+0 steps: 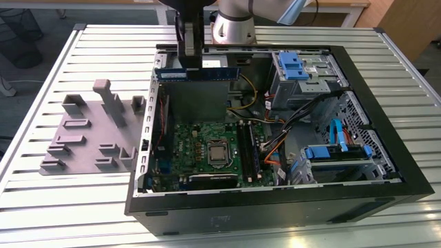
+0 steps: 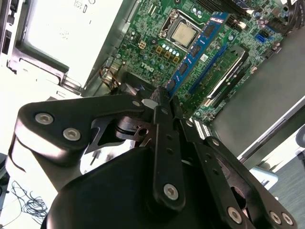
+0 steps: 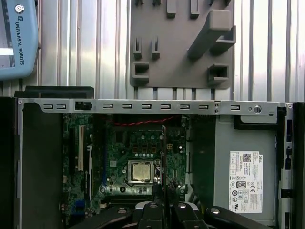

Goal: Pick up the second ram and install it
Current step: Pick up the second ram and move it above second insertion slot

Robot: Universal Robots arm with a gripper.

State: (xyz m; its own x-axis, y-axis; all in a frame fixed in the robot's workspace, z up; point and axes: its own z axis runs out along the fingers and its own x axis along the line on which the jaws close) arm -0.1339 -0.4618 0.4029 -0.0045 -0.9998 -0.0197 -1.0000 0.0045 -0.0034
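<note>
The second ram hangs level in the air above the far end of the open computer case. The hand is clamped on its upper edge. A grey fixture plate lies on the slatted surface at the exterior view's left.

Blue second ram, green motherboard, grey fixture blocks, black case, ribbed silver table
</note>
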